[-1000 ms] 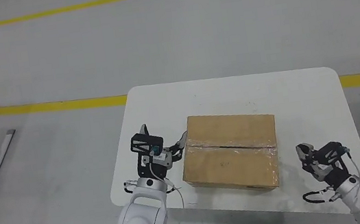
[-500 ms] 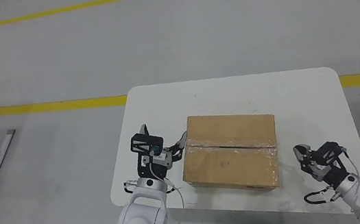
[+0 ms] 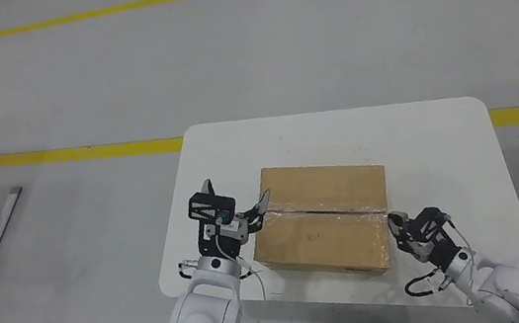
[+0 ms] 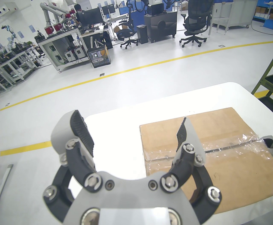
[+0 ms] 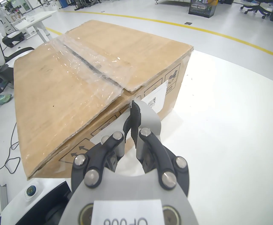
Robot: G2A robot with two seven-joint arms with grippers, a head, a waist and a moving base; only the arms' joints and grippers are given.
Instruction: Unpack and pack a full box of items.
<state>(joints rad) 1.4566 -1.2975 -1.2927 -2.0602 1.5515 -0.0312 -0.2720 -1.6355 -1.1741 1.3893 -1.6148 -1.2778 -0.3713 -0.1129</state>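
The right end effector (image 5: 132, 115), fingers pressed together, points its tip at the short end wall of the box (image 5: 53, 102), just under the taped seam (image 5: 91, 66). The box lies mid-frame on the tabletop (image 3: 434, 127), its long axis running left to right in the top view. The left end effector (image 4: 130, 119), spread wide, hangs at the opposite end. The right looks nearer the seam.

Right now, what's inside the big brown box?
Nothing inside shows. The box has its top flaps shut, with crinkly clear tape over the seam between them. Only a thin dark gap shows there. Whatever is packed inside is hidden by the cardboard.
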